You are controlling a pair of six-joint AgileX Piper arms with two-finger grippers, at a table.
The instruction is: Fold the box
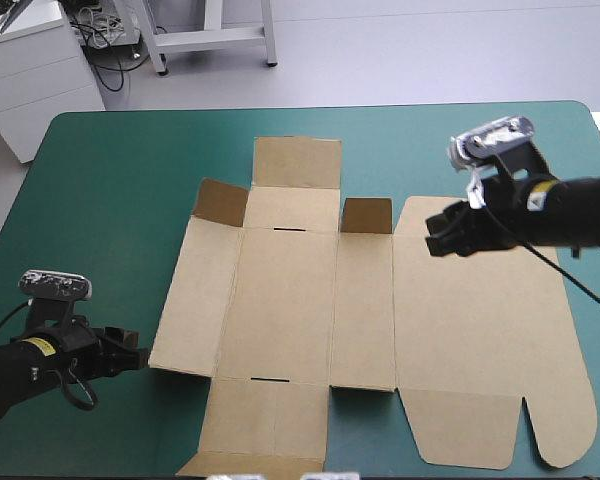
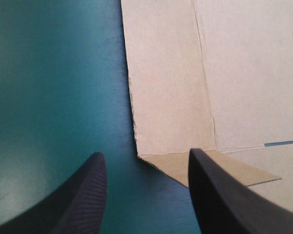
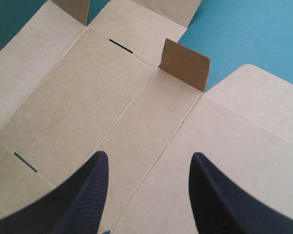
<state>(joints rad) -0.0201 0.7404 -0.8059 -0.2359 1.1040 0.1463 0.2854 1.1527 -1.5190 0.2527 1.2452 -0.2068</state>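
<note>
Table (image 1: 110, 200), box (image 1: 280, 300) beneath right claw (image 1: 438, 236)

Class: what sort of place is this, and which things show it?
Probably a robot workbench: a table with a teal-green cover, a brown box lying unfolded on it, and a left tool and right tool, both open, at either side.

Teal-green table (image 1: 110, 200): brown box (image 1: 300, 300) spread flat, two small flaps (image 1: 366, 215) raised; near flap (image 1: 265, 425) perhaps reaching edge.
</note>
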